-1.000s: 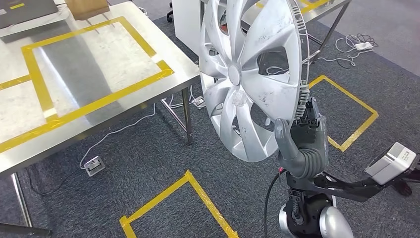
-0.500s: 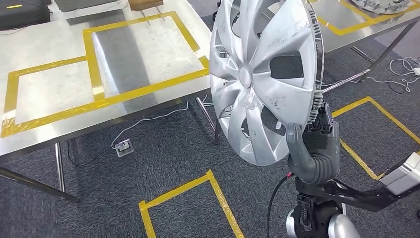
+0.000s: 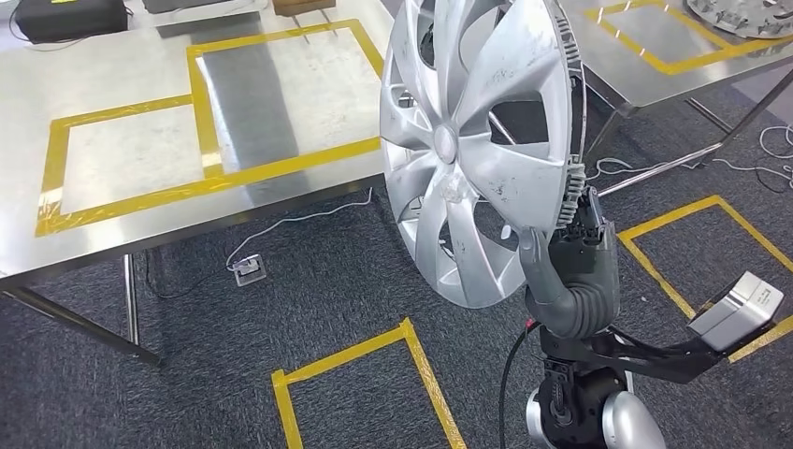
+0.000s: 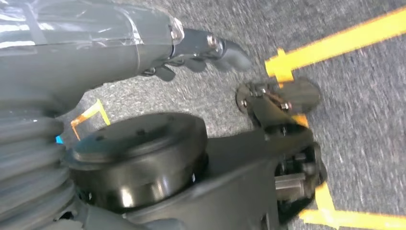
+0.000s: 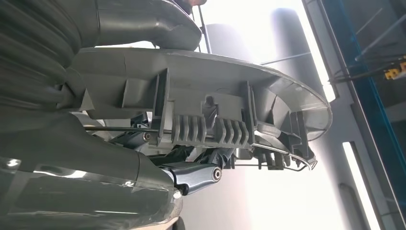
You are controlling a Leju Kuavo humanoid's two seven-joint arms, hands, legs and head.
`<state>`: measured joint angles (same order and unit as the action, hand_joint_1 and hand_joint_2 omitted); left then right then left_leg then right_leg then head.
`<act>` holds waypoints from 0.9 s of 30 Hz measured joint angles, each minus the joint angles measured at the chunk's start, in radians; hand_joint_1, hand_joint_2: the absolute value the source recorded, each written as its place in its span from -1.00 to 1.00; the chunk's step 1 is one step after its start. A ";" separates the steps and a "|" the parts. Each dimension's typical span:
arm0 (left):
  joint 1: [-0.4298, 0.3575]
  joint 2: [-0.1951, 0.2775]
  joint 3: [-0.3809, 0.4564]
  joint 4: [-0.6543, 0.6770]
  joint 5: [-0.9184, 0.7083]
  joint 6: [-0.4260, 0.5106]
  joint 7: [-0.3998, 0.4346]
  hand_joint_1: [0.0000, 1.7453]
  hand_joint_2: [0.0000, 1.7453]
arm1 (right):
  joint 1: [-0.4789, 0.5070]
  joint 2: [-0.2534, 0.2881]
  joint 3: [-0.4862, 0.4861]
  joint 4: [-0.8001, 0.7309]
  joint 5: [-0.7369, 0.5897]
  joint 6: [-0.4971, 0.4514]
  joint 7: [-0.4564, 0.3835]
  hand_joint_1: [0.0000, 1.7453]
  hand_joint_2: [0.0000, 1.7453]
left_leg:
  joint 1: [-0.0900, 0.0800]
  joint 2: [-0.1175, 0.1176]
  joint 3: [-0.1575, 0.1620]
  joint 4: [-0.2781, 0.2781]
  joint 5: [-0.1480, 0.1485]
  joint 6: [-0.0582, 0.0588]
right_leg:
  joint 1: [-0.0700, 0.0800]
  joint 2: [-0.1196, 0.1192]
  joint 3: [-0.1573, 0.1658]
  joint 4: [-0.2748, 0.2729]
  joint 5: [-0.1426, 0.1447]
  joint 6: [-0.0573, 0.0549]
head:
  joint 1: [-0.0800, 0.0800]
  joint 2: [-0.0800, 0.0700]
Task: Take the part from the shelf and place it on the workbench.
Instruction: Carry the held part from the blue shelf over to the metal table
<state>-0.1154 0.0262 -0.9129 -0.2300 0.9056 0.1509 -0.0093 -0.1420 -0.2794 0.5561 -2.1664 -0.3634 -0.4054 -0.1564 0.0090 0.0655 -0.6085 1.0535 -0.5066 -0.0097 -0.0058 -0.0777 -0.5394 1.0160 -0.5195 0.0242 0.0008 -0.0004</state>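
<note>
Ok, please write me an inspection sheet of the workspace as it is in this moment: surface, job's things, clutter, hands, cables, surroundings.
Surface: steel workbench with yellow tape rectangles; marked areas bare.
Job's things: silver hubcap held upright on edge, above the carpet, not yet on the workbench.
Clutter: black case and wooden block at the bench's far edge.
Hands: right hand grips the hubcap's lower rim; left hand hangs over the floor, holding nothing, fingers partly curled.
Cables: white cable with power strip under the bench.
Surroundings: grey carpet with yellow tape squares; second steel table at right.
</note>
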 joint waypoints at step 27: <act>0.000 0.000 0.000 0.002 0.000 -0.001 0.000 -1.00 1.00 | 0.001 0.002 -0.007 0.000 0.000 0.000 -0.002 1.00 1.00 | 0.006 -0.011 -0.012 0.039 -0.004 -0.031 | -0.007 0.019 0.000 -0.019 0.015 -0.014 | -0.006 0.000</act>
<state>-0.1156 0.0259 -0.9133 -0.2276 0.9052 0.1499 -0.0095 -0.1411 -0.2770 0.5493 -2.1667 -0.3635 -0.4052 -0.1581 0.0147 0.0547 -0.6205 1.0926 -0.5107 -0.0405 -0.0130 -0.0582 -0.5395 0.9975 -0.5040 0.0098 -0.0048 -0.0004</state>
